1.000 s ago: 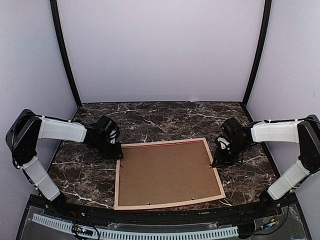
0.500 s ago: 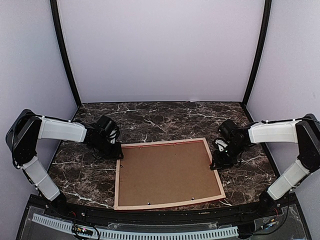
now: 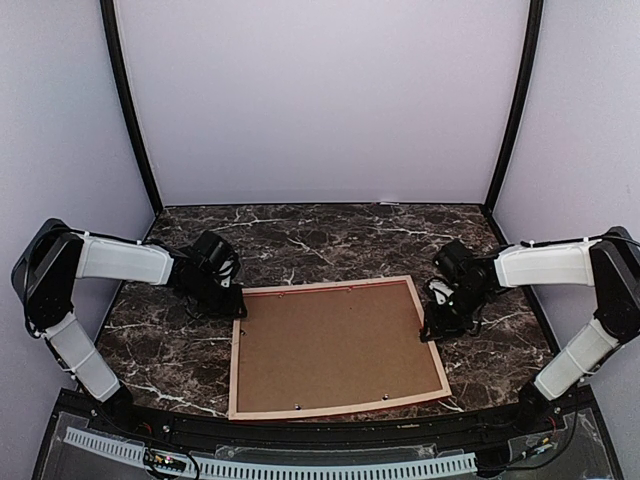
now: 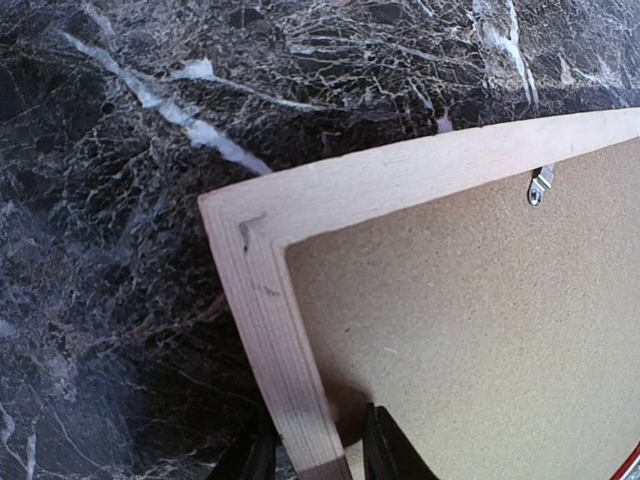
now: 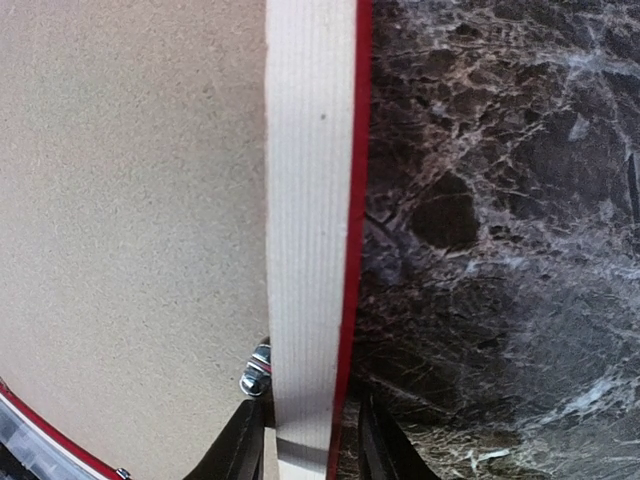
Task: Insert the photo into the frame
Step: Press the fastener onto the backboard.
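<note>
Left gripper point(image 4: 318, 446) clamps the frame point(image 3: 239, 352) near its 10 o'clock corner. Right gripper point(image 5: 305, 445) straddles the 3 o'clock rail; I cannot tell if it grips. The frame lies face down at the marble table point(image 3: 330, 238)'s 6 o'clock, with the brown backing board point(image 3: 335, 345) inside.

Soft, even light is cast from above, and shadows are faint. The frame point(image 3: 335, 408) is shown bowed by lens distortion.

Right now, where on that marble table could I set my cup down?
Widest bare marble: the far strip between the frame and the back wall. Smaller patches flank the frame's near corners. Crowded: its side rails, straddled by the left gripper and right gripper.
</note>
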Available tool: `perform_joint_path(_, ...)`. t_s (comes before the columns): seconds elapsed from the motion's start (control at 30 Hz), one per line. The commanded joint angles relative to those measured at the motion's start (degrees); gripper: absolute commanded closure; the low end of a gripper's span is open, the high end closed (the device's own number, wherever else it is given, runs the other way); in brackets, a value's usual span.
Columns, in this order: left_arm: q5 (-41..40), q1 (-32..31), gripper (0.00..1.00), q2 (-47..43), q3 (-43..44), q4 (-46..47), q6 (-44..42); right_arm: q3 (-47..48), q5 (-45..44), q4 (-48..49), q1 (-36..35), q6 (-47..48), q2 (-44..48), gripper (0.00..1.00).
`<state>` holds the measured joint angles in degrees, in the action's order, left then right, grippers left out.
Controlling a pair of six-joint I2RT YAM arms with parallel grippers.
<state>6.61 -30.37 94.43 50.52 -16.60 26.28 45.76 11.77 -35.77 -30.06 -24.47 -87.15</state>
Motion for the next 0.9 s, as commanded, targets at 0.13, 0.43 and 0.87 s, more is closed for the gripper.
perform_joint_path(0.13, -0.24, 0.24, 0.69, -1.38, -1.39, -0.13, 0.08, 2.02, -3.17, -3.52, 0.25, -0.59, 0.23, 0.67)
perform_joint_path(0.43, -0.05, 0.23, 0.69, -1.29, -1.22, -0.05, -0.14, 2.92, -5.41, -3.79, 0.27, -0.57, -1.57, 0.68)
perform_joint_path(0.87, 1.19, 0.03, 0.69, -0.12, -1.04, 0.44, -2.44, 4.86, -10.87, 0.1, -0.63, -2.33, -3.37, 0.72)
